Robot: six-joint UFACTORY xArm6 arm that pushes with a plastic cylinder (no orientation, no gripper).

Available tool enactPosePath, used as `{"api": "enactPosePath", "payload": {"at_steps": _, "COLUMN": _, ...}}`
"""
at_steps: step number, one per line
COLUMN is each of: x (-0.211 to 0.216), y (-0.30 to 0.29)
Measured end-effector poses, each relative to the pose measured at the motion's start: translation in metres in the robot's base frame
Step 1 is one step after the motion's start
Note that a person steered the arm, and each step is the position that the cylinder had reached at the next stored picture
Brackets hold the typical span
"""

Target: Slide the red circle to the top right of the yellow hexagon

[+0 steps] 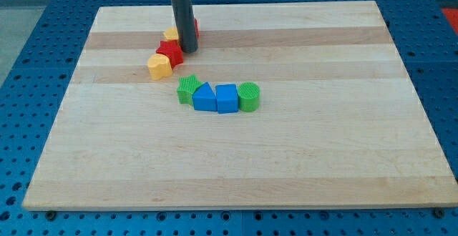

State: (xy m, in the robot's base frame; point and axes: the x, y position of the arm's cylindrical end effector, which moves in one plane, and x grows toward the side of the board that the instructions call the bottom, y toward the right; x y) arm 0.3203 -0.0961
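The red circle (195, 27) sits near the view's top, mostly hidden behind my rod; only its right edge shows. The yellow hexagon (170, 33) lies just left of the rod, also partly hidden. My tip (189, 51) rests on the board just below both, touching or nearly touching the right side of a red block (170, 53) whose shape I cannot make out. The red circle is to the right of the yellow hexagon, slightly higher in the view.
A yellow heart-like block (159, 66) lies below-left of the red block. A row runs across the middle: green star (188, 89), blue triangle (205, 97), blue cube (226, 98), green circle (248, 96). The wooden board (322, 157) sits on a blue perforated table.
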Motion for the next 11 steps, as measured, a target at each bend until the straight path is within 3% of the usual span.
{"api": "enactPosePath", "payload": {"at_steps": 2, "x": -0.001, "y": 0.026}}
{"api": "enactPosePath", "payload": {"at_steps": 4, "x": -0.038, "y": 0.053}}
{"api": "enactPosePath", "payload": {"at_steps": 11, "x": -0.055, "y": 0.004}}
